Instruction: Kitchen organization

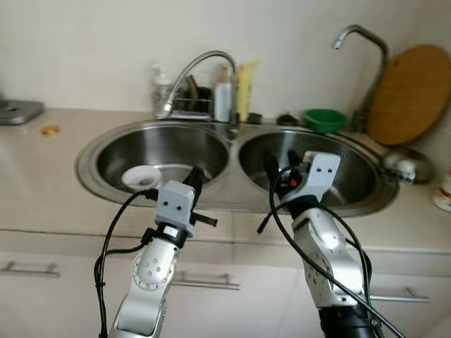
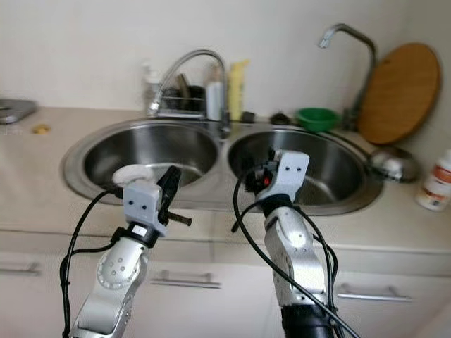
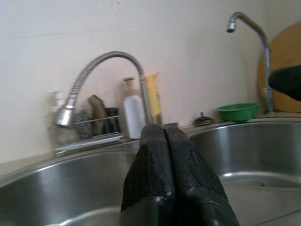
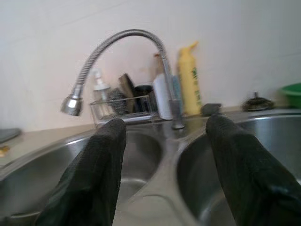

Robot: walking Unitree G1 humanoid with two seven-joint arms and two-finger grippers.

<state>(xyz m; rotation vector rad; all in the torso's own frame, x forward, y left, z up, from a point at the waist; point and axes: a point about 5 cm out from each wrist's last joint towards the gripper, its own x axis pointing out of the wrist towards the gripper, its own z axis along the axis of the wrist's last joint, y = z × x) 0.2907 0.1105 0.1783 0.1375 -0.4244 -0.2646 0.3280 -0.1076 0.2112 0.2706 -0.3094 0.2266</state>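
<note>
A steel double sink [image 1: 232, 144] is set in the beige counter before me. In its left basin lies a white dish [image 1: 141, 176]. My left gripper [image 1: 197, 174] hovers over the near rim of that basin, just right of the dish, shut with nothing between its fingers [image 3: 164, 136]. My right gripper [image 1: 281, 161] hangs over the near part of the right basin, open and empty, its fingers [image 4: 106, 141] spread wide. A green bowl [image 1: 325, 120] sits on the back ledge behind the right basin.
A flexible tap [image 1: 201, 70] arches over the divider. Behind it are a wire rack [image 1: 190, 104], a white bottle [image 1: 224, 98] and a yellow bottle [image 1: 245, 90]. A second tap [image 1: 363, 42], a round wooden board [image 1: 409, 95] and a steel bowl [image 1: 402, 166] stand at right.
</note>
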